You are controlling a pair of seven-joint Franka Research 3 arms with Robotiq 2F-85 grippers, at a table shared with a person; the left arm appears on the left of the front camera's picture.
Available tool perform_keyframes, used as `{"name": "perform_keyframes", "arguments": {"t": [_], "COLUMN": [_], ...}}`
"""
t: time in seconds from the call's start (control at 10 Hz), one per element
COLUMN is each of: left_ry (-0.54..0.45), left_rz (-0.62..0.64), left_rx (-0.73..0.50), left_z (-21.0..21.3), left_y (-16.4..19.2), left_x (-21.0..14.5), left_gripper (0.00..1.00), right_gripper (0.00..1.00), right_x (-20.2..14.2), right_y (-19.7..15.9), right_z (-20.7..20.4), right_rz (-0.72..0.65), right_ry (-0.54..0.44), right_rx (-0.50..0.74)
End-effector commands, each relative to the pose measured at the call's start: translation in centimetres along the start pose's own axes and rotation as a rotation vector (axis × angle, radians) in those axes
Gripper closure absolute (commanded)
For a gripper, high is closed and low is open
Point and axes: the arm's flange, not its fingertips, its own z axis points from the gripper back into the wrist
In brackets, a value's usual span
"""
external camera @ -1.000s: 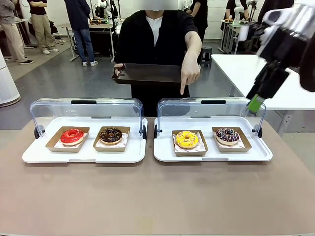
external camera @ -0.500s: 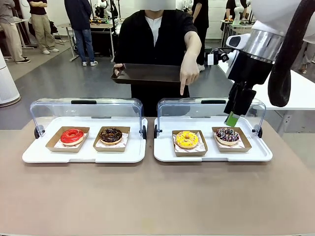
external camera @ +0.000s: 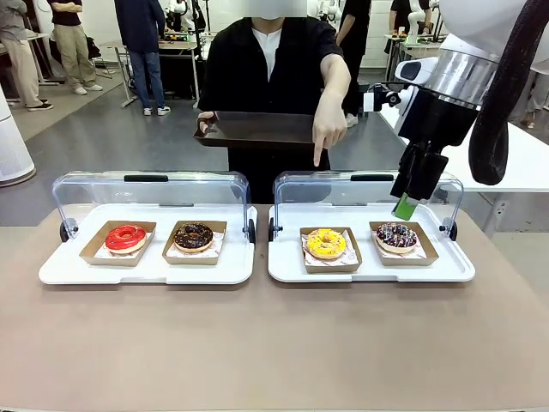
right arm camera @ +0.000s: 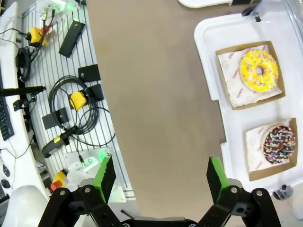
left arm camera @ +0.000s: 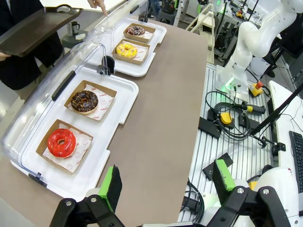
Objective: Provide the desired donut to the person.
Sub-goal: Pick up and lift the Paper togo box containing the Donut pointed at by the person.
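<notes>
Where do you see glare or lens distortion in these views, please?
Front view: soft reflections on the clear lids. Left wrist view: sheen streaks along the near lid. Right wrist view: even light, table edge slightly bowed by the wide lens, yellow donut crisp.

right arm (external camera: pixel 477 26): white shell, silver wrist ring | fingers (external camera: pixel 403 207): black, green pads

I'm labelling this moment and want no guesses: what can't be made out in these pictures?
- Front view: the top surface of the dark tray held by the person, seen from too low.
- Left wrist view: the person's pointing hand, cut off by the top edge.
- All views: print on the donut papers, too small to read.
</notes>
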Motion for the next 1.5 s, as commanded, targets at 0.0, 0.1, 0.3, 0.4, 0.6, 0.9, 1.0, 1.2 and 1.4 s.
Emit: {"name": "perform_keyframes", "arguments": {"t": [0.0, 0.1, 0.3, 0.4, 0.6, 0.9, 1.0, 1.2, 1.4], "left_ry": [-0.012, -0.012, -0.012, -0.012, -0.012, -0.012, -0.012, -0.012, -0.012], "left_rz": [-0.014, -0.014, -0.014, -0.014, -0.014, -0.014, -0.014, -0.014, -0.014], "left_rx": [-0.001, -0.001, -0.001, -0.001, -0.001, -0.001, -0.001, -0.001, -0.001], "left_z": [0.2, 0.2, 0.2, 0.2, 0.2, 0.2, 0.2, 0.2, 0.2], "left_y": [-0.1, -0.1, -0.1, -0.1, -0.1, -0.1, -0.1, -0.1, -0.1], "left_x": [0.0, 0.0, 0.0, 0.0, 0.0, 0.0, 0.0, 0.0, 0.0], "left_gripper": [0.00, 0.00, 0.00, 0.00, 0.00, 0.00, 0.00, 0.00, 0.00], "right_gripper": [0.00, 0.00, 0.00, 0.00, 0.00, 0.00, 0.00, 0.00, 0.00], "right_x": [0.0, 0.0, 1.0, 2.3, 3.9, 5.1, 5.2, 5.4, 5.4], "right_y": [0.1, 0.1, -0.5, -1.1, -2.5, -5.8, -6.5, -7.9, -9.4], "right_z": [0.0, 0.0, -1.1, -2.0, -4.2, -8.5, -9.6, -12.0, -14.3], "right_rz": [-0.014, -0.014, -0.022, -0.010, 0.074, 0.210, 0.234, 0.268, 0.266], "right_ry": [0.005, 0.005, 0.062, 0.112, 0.208, 0.174, 0.124, 0.118, 0.122], "right_rx": [-0.005, -0.005, -0.076, -0.130, -0.195, -0.128, -0.092, -0.115, -0.107]}}
